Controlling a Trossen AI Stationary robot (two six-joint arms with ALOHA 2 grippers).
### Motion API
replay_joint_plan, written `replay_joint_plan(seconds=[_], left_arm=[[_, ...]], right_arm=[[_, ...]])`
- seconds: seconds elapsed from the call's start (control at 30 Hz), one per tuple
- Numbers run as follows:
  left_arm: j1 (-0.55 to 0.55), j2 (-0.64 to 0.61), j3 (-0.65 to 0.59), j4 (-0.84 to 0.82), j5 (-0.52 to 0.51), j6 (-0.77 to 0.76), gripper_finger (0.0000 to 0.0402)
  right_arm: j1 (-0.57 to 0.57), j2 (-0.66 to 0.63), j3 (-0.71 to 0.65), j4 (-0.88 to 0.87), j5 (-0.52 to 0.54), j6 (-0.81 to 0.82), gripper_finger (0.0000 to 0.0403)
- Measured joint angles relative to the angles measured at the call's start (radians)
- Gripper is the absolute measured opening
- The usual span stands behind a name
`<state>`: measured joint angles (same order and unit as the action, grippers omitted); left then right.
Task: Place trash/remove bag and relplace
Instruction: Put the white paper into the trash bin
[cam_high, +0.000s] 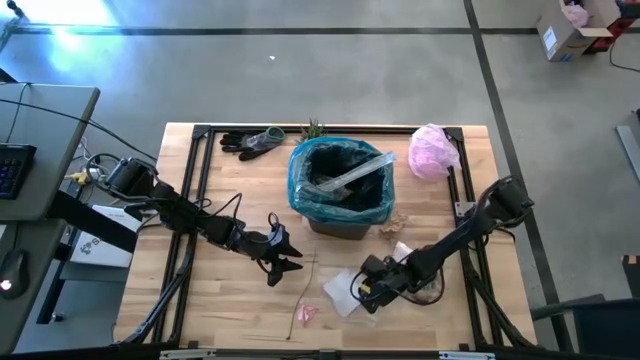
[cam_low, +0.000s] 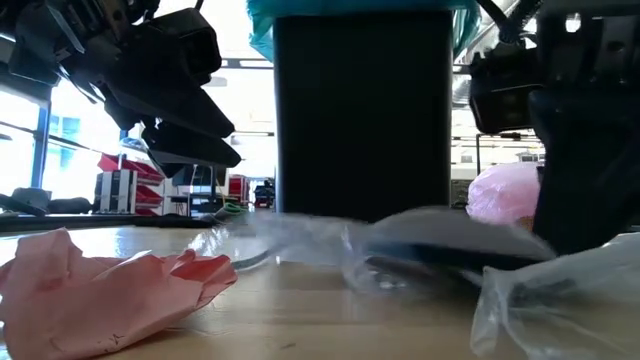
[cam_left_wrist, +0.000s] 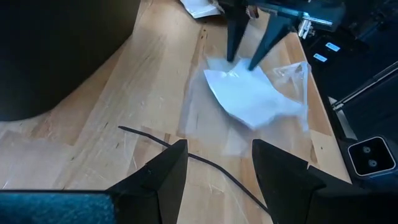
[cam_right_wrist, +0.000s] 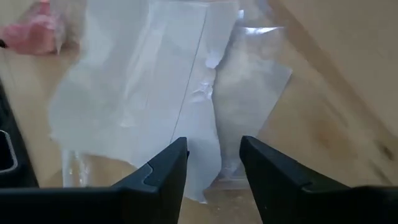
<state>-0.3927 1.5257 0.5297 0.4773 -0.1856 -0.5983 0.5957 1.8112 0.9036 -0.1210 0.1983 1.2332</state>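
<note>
A pale wood table (cam_high: 230, 310) is sitting on grey concrete. At its middle a dark bin (cam_high: 342, 210) is wearing the wrinkled teal bag (cam_high: 300, 185), a silvery wrapper (cam_high: 350, 173) lying inside. The right gripper (cam_high: 368, 291), fingers spread, is hovering over a white scrap (cam_right_wrist: 134, 93) and clear wrapper (cam_right_wrist: 255, 81). The left gripper (cam_high: 282, 262) is hanging spread, holding nothing. Only the low view is showing a crumpled pink scrap (cam_low: 100, 290) close up.

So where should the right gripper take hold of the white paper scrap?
By its near edge, from above. The paper scrap bows up off the table over a clear wrapper, so a raised rim offers purchase. The right gripper is open over that edge, probably best lowered straight down.
</note>
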Motion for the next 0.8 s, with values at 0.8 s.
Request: replay_joint_plan(seconds=[0.8], left_arm=[[0.006, 0.0, 0.0, -0.001, 0.0, 0.007, 0.0165]], right_arm=[[0.0, 0.011, -0.002, 0.194, -0.016, -0.157, 0.0023]])
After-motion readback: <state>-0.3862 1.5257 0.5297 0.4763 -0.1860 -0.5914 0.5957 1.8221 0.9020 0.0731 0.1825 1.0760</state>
